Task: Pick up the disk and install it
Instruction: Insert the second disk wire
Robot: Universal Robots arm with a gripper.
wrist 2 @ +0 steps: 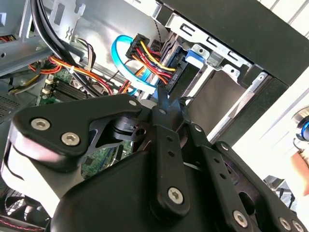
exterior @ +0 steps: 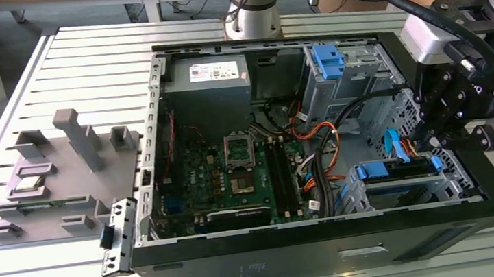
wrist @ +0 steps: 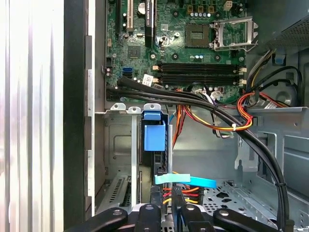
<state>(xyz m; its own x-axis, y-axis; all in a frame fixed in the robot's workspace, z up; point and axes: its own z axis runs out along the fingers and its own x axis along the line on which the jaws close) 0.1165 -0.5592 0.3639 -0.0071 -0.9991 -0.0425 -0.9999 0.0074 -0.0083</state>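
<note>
My gripper [exterior: 453, 136], fingers slightly open and empty, hovers over the seated disk [exterior: 395, 168]; its cables [wrist: 181, 191] could snag me.

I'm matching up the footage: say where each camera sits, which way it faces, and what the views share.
Exterior view: off the arm, high, looking down into the open case; the arm and gripper hang over the disk.
First wrist view: on the wrist, looking past the fingertips into the case at the disk.
Second wrist view: on the wrist, looking along the gripper toward the disk.
All three share the disk.
</note>
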